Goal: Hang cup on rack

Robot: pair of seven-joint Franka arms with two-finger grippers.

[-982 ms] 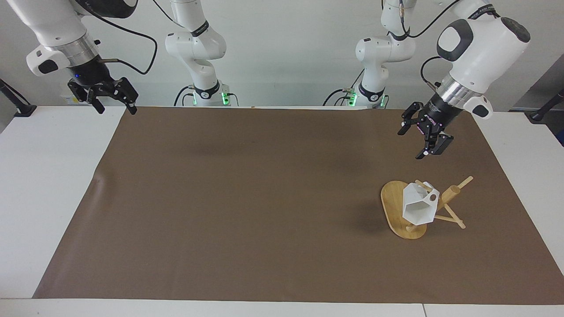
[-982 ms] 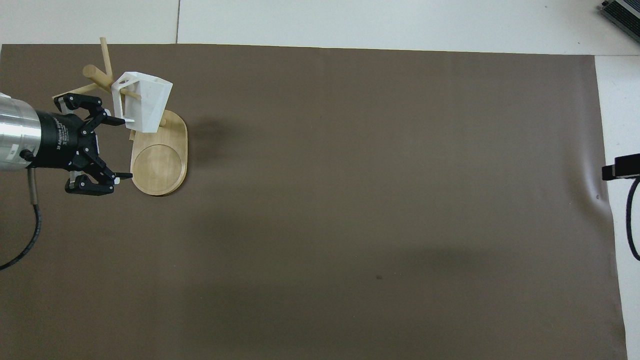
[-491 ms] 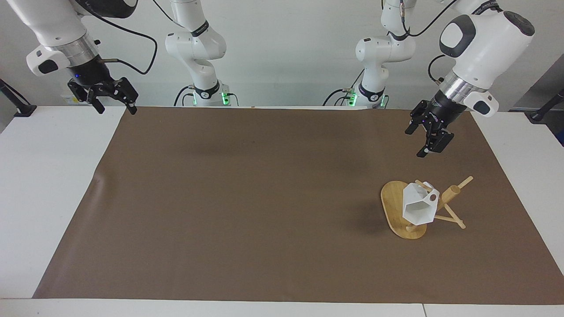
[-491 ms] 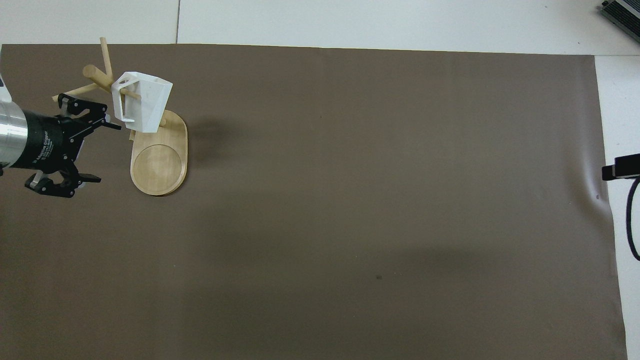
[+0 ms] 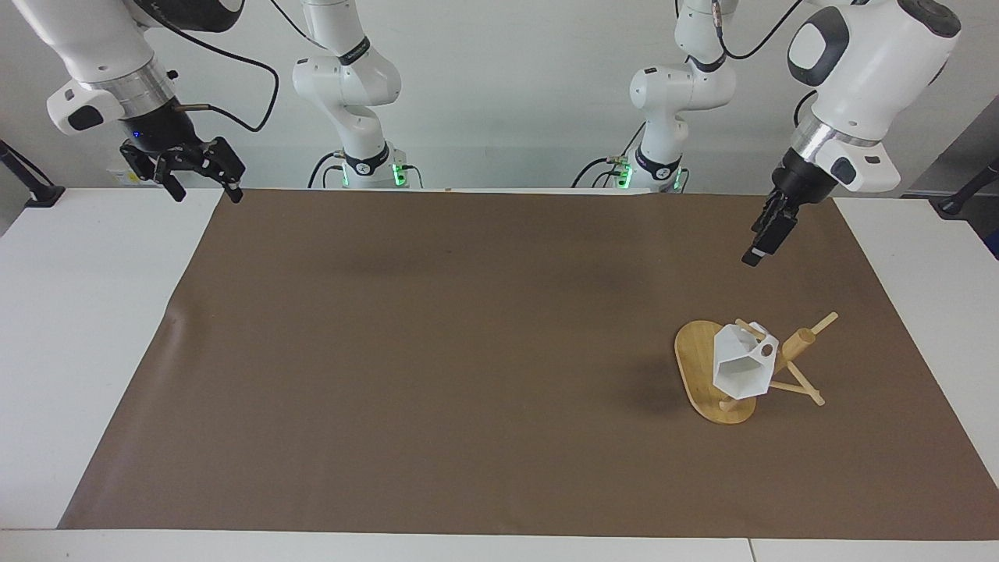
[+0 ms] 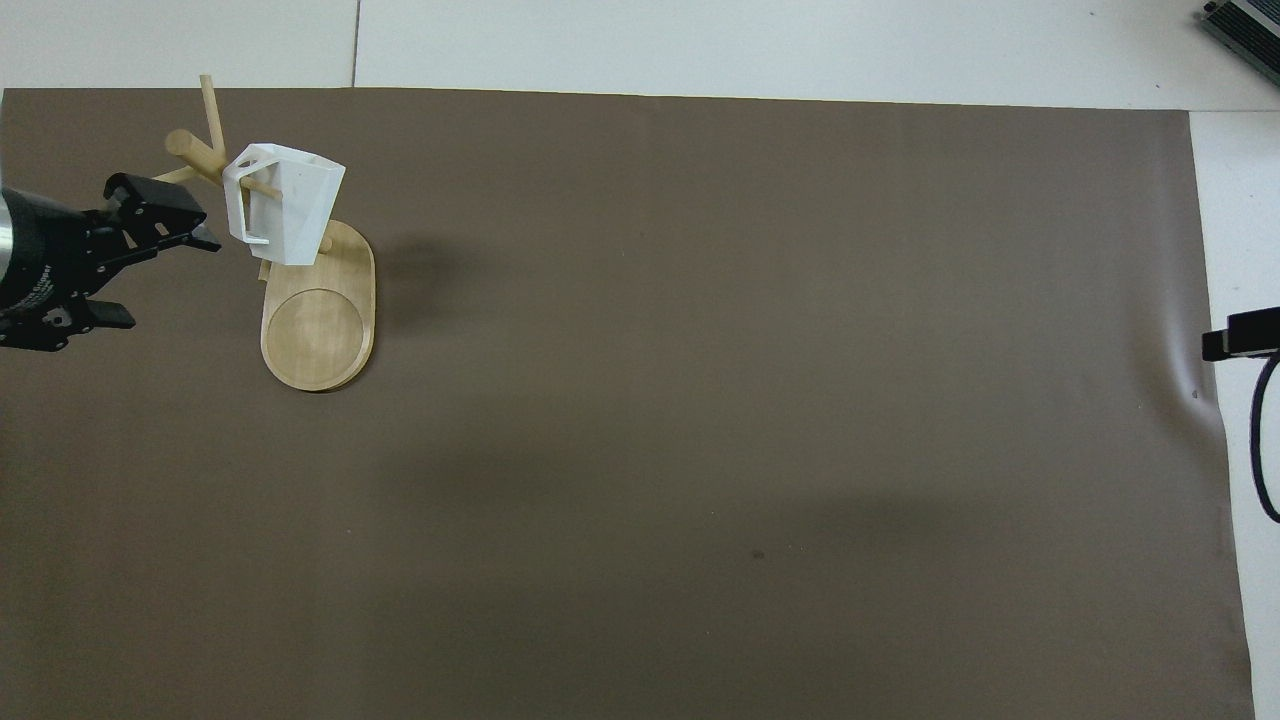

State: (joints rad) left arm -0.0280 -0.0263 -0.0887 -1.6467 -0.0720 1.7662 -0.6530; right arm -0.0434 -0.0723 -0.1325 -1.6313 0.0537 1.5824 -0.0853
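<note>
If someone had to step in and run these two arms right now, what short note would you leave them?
Left tool: open, holding nothing, raised over the brown mat nearer the robots than the rack, clear of the cup.
Right tool: open, holding nothing, waiting over the mat's corner at the right arm's end of the table.
Small white faceted cup: hangs by its handle on a thin peg of the light bamboo rack, toward the left arm's end of the table.
Done: the cup is hung and let go.
Left: nothing on the cup; at most, park the left arm.
</note>
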